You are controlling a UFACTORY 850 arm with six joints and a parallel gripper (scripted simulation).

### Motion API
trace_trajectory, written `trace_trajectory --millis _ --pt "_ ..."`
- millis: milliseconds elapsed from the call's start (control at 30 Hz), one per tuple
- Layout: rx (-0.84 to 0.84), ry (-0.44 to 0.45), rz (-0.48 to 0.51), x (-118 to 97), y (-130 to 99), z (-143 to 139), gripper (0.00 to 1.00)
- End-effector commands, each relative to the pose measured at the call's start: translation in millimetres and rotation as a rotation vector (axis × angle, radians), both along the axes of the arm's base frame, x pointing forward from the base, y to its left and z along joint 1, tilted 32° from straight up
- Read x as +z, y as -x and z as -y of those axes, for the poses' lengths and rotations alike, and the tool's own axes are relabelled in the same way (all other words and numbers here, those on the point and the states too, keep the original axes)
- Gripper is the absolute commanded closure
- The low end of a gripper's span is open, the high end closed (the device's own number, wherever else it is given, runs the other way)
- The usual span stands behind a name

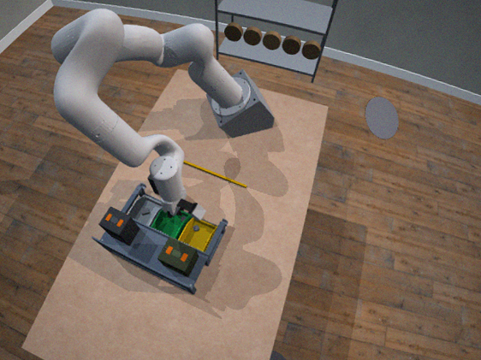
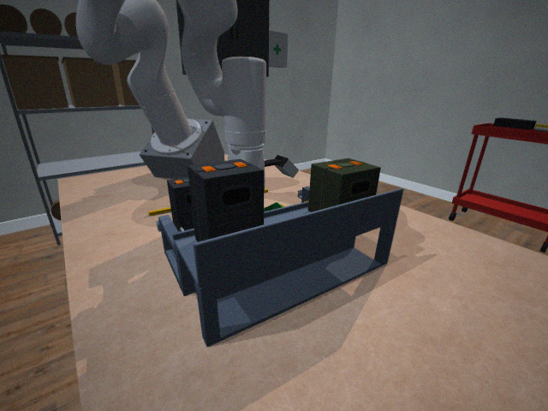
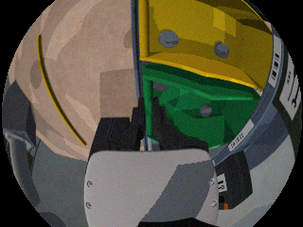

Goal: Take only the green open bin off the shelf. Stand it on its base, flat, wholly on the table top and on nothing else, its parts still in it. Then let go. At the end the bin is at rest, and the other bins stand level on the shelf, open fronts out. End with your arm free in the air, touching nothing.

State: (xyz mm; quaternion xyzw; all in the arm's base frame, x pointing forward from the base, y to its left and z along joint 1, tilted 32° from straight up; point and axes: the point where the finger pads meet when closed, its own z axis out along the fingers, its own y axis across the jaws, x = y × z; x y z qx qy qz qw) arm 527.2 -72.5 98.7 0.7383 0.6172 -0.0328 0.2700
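The green open bin [image 1: 165, 224] [image 3: 237, 113] is being lifted off the blue-grey shelf [image 1: 144, 252] [image 2: 288, 247], between a grey bin [image 1: 140, 213] and a yellow bin [image 1: 198, 236] [image 3: 203, 22]. Small grey parts lie in the green and yellow bins. In the exterior view only a sliver of the green bin [image 2: 274, 205] shows behind the cases. My gripper [image 1: 174, 211] [image 3: 149, 105] reaches down at the green bin's open front and is shut on its front wall. The wrist view shows the fingers on either side of that green wall.
A black case [image 1: 118, 225] [image 2: 225, 199] and an olive case [image 1: 176, 256] [image 2: 342, 183] with orange latches stand on the shelf's upper level. A thin yellow rod [image 1: 214, 174] [image 3: 57, 97] lies on the table [image 1: 149, 328] between the shelf and the arm's base. A red cart [image 2: 500, 207] stands off the table.
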Motion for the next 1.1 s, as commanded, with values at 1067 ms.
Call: trace_trajectory --millis 1067 --pt "0.000 0.000 0.001 1.2 31.4 -8.9 1.00"
